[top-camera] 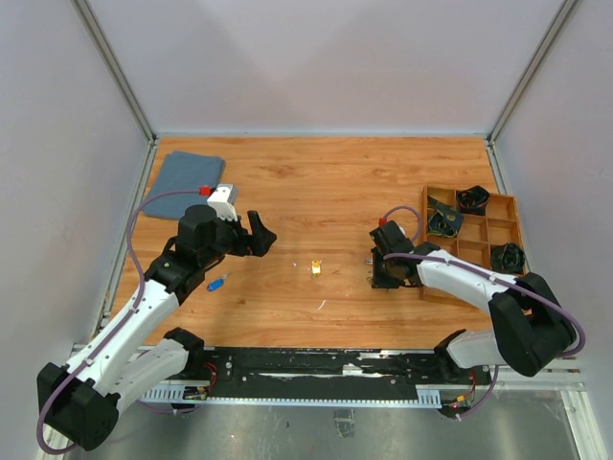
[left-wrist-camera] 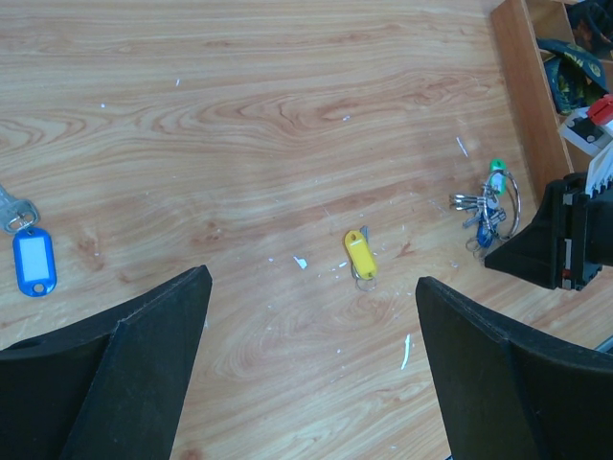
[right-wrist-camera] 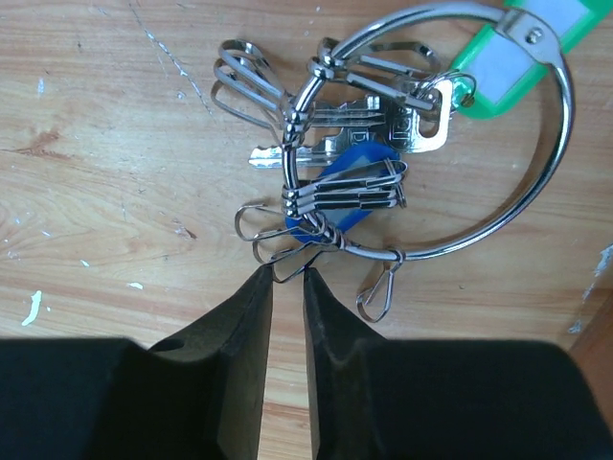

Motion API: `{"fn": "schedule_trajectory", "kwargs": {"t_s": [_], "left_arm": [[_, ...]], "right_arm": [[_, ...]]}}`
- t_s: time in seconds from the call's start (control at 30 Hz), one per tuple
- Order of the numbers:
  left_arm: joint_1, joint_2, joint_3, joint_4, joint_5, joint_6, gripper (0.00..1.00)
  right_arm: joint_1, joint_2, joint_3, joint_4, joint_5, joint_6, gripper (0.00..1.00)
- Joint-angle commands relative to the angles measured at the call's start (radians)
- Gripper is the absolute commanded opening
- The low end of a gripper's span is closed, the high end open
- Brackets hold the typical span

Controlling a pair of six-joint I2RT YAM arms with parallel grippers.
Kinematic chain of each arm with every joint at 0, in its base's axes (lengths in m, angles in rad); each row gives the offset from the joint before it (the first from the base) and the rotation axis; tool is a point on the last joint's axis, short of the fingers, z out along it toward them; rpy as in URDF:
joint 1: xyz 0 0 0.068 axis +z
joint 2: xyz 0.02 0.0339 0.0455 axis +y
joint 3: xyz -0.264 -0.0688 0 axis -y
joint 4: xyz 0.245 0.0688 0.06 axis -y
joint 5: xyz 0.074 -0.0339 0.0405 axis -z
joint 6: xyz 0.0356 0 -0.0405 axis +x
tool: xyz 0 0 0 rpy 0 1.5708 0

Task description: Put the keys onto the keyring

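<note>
**Right pincer at the loaded keyring, two keys loose on the table**

The keyring [right-wrist-camera: 524,218] lies flat on the wooden table [top-camera: 326,182], just left of the wooden tray [top-camera: 503,203] on the right side. A green tag [right-wrist-camera: 536,38], a blue tag [right-wrist-camera: 350,182], silver keys [right-wrist-camera: 383,120] and several wire snap clips [right-wrist-camera: 244,81] already hang bunched on the ring's left half.

The right pincer [right-wrist-camera: 287,278] is low over the table at the ring's near edge. Its fingertips [right-wrist-camera: 254,287] are drawn almost together, leaving only a thin slit, and they sit right at the wire clips that trail off the ring. Whether a clip is pinched between them cannot be told.

The left pincer [left-wrist-camera: 311,278] is spread wide and holds nothing, hovering over the left part of the table. A yellow-tagged key [left-wrist-camera: 360,257] lies alone near the table's middle, between the two arms and well apart from the ring. A blue-tagged key [left-wrist-camera: 34,261] lies farther left, close beside the left arm. A folded blue cloth [top-camera: 189,172] rests in the far left corner, and dark items [top-camera: 445,222] fill some of the tray's compartments.
</note>
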Motion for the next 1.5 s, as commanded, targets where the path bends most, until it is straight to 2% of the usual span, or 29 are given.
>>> {"fn": "schedule_trajectory", "kwargs": {"t_s": [0.0,0.23,0.53,0.77,1.1,1.33,1.47], "left_arm": [[-0.008,-0.004,0.005,0.027,0.01,0.008,0.94],[-0.006,0.0,0.008,0.026,0.011,0.007,0.94],[-0.006,0.008,0.01,0.03,0.011,0.006,0.94],[-0.006,0.007,0.013,0.029,-0.006,0.019,0.94],[-0.008,-0.007,0.058,0.024,0.032,0.081,0.94],[-0.047,-0.042,0.055,0.066,0.089,0.114,0.93],[-0.124,-0.05,0.044,0.114,0.119,0.121,0.93]], "right_arm": [[0.014,0.021,0.002,-0.006,0.025,0.01,0.21],[0.013,0.024,-0.002,-0.006,0.038,0.007,0.23],[0.014,-0.029,-0.005,-0.037,0.085,-0.005,0.01],[0.013,-0.127,0.078,-0.198,0.136,-0.171,0.01],[0.014,-0.141,0.322,-0.463,-0.12,-0.507,0.01],[0.038,-0.202,0.412,-0.464,-0.366,-0.664,0.0],[0.103,-0.216,0.442,-0.443,-0.395,-0.711,0.01]]}}
